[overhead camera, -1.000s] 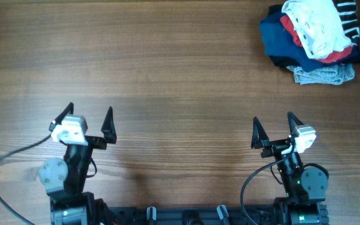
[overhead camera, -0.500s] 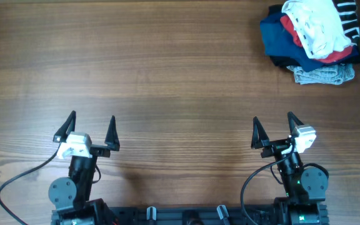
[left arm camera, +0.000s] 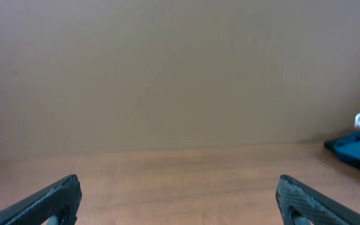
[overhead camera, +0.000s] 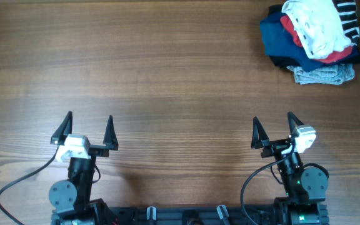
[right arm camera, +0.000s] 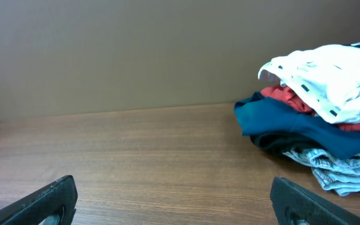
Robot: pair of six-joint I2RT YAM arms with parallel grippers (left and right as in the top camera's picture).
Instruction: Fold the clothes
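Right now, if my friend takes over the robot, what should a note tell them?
Left gripper: open, empty, near its base.
Right gripper: open, empty, near its base.
White shirt: crumpled on top of a pile of other clothes in the far right corner, away from both grippers.
Done: nothing yet.
Left: lift the shirt off the pile, spread it flat on the table, then fold it.

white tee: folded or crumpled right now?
Crumpled, not folded. The white T-shirt lies bunched in uneven wrinkles on top of the pile, over the red garment and the navy garment.
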